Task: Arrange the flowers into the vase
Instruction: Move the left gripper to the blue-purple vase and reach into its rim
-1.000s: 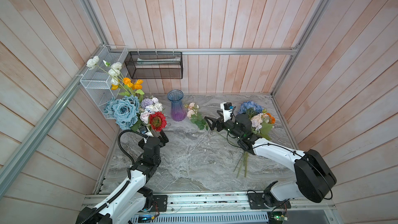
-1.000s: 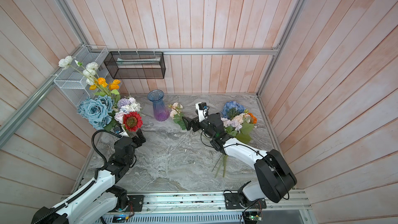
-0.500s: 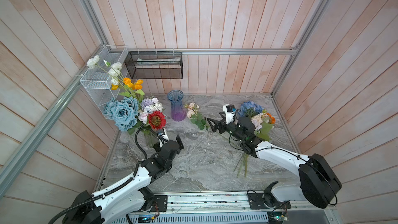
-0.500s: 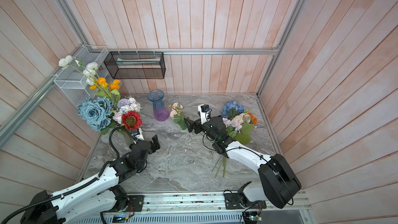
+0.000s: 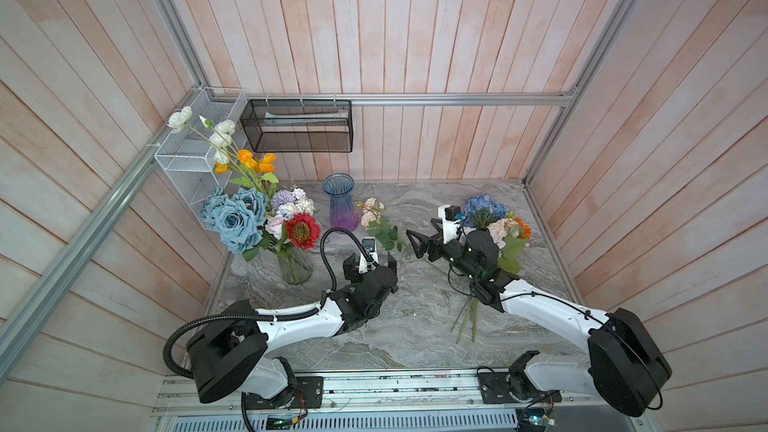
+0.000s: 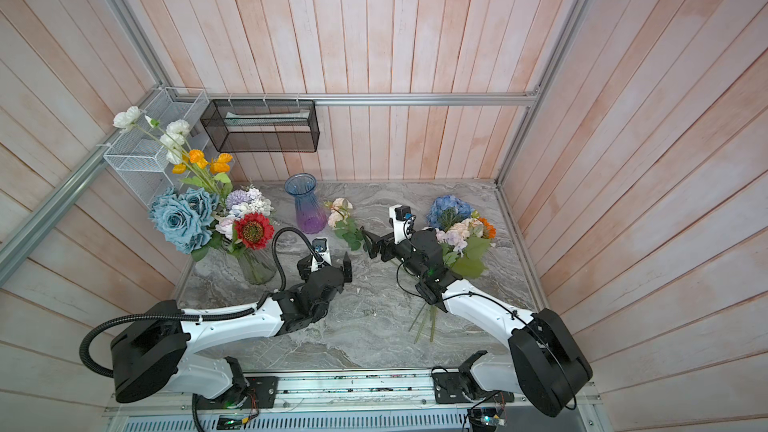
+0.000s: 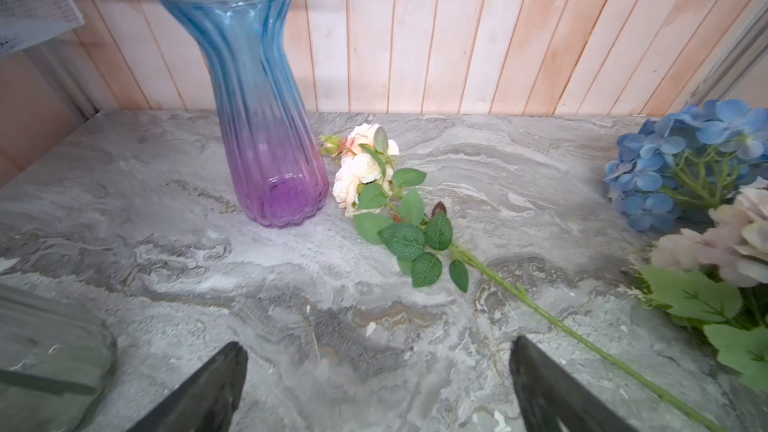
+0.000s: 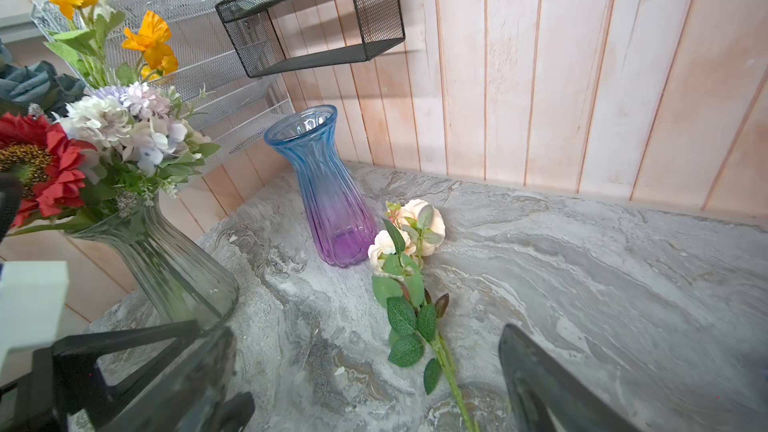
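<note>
A peach rose spray [image 5: 380, 228] with a thin green stem and serrated fabric leaves is seen lying flat on the grey marble-patterned tabletop [image 5: 415, 326]. Its blossoms are just beside the foot of an empty blue-to-purple ribbed glass vase [image 5: 341, 205]; whether they touch it cannot be told. A clear glass vase [image 5: 296, 270] at the left is already filled with blue roses, a red sunflower and poppies. A loose bunch [image 5: 494, 226] topped by a blue hydrangea is left lying under the right arm.

The left gripper [image 5: 370, 260] is held with its fingers spread wide and empty, pointed toward the coloured vase. The right gripper [image 5: 422, 231] is likewise spread, nothing being pinched. In the right wrist view the stem [image 8: 446, 361] is seen running between its fingers.

The spray is judged to be very light, its stem slender, smooth and probably springy, so it may roll or slip in a shallow pinch. The blossoms are soft and easily crushed. Hold is best taken on the bare stem [image 7: 540, 309] below the leaves, with the jaws set across it. The empty vase is judged fragile and easily tipped, so the stem end should be guided into the flared mouth without the rim being pushed.
</note>
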Controlling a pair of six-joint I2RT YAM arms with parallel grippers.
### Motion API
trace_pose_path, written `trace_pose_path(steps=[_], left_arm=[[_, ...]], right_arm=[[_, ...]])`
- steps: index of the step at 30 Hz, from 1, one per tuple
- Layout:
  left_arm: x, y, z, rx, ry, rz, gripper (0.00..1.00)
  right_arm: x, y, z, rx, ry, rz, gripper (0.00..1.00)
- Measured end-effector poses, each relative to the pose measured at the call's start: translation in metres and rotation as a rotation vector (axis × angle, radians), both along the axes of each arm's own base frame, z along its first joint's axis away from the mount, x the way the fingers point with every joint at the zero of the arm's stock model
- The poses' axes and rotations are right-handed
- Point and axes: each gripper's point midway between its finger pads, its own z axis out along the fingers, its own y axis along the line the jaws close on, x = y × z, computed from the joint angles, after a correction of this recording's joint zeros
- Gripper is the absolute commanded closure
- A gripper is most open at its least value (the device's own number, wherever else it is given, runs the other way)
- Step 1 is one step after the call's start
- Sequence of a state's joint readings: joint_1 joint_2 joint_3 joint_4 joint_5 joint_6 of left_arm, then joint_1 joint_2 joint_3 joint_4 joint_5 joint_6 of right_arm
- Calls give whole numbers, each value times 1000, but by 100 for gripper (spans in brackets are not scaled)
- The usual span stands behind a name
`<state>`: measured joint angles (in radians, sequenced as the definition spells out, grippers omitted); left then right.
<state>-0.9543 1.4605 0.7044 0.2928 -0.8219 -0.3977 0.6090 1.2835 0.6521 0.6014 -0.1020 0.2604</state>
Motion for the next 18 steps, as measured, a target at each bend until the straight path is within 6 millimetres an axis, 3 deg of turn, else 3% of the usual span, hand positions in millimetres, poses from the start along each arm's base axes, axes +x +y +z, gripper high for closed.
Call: trace_pose_path(steps=[5, 11, 18], left_arm=[[44, 3, 11, -42, -22, -7, 0], [88, 31, 22, -59, -45, 42, 0], [120, 71, -8, -23, -3, 135, 0]], right_arm=[[-1, -6, -3, -5, 3, -12, 2], [-1, -10, -4, -6, 1, -23, 2], [-1, -13, -7, -11, 4, -28, 2]])
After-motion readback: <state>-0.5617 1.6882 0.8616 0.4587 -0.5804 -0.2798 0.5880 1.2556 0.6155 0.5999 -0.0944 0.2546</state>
